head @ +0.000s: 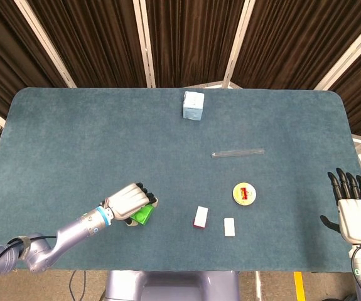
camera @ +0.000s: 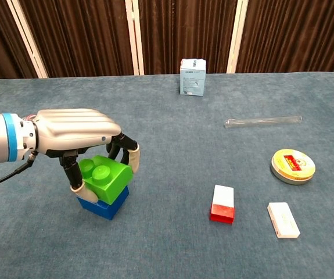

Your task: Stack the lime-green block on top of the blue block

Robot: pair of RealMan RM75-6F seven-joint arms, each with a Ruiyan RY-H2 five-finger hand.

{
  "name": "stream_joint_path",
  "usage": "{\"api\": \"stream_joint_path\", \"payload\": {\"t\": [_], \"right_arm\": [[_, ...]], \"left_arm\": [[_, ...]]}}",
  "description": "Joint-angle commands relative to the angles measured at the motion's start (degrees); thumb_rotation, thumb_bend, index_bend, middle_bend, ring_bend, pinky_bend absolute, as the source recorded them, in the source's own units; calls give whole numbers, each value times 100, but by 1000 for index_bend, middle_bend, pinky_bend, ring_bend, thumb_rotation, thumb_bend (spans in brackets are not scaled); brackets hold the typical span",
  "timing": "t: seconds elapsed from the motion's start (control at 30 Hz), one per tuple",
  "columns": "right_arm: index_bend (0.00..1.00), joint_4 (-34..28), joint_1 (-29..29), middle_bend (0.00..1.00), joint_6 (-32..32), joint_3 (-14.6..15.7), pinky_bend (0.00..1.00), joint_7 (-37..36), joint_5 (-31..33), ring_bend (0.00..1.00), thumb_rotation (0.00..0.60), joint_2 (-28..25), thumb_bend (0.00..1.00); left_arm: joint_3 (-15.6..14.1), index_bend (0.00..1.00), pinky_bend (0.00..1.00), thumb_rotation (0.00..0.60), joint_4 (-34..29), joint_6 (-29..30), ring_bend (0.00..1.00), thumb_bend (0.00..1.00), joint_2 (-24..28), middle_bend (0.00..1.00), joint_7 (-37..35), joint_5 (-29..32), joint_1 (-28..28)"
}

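I am holding the lime-green block [camera: 105, 177] in my left hand [camera: 76, 131], fingers [camera: 130, 156] curling down around its far side and the thumb pressing at its near-left side. The palm is arching over the top of the block, so from the head view my left hand [head: 129, 199] is hiding most of it and only a green corner is showing. The lime-green block is sitting on the blue block [camera: 104, 205], touching it, though it is looking a little tilted and offset, so I am judging the studs are not yet fully pressed home.

This is a hard, light plastic brick: stiff, smooth-sided and somewhat slippery, so I am taking it by two opposite flat sides, not by the rounded studs. A straight downward push seems needed while the blue block is staying flat on the table [camera: 172, 250]; a sideways shove could slide the whole pair across the cloth.

Outward from the blue block: a red-and-white box [camera: 222, 204] is lying to its right, a white bar [camera: 283, 220] beyond that, a round yellow tin [camera: 293, 165] further right, a clear tube [camera: 262, 121] behind the tin, and a pale carton [camera: 193, 76] at the far edge.

My right hand [head: 354, 210] is hanging off the table's right side, fingers spread, holding nothing.
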State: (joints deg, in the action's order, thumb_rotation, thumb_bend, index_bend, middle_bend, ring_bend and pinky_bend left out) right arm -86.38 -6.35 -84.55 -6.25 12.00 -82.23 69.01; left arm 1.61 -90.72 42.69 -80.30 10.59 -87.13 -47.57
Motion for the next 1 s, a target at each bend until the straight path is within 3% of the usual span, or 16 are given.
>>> {"api": "stream_joint_path", "payload": {"t": [0.03,1.0], "right_arm": [[11,-7,0,0,-1,-9,0,7,16,0,600,-1,0],[11,-17,-4,0,21,-12,0,52,68,0,600,0,0]], "left_arm": [[-16,515,331,600,21,-32,442,199,0,496,-40,30,-18],[-188,515,331,600,147,31,439,200,84,494,-337,46,-83]]}}
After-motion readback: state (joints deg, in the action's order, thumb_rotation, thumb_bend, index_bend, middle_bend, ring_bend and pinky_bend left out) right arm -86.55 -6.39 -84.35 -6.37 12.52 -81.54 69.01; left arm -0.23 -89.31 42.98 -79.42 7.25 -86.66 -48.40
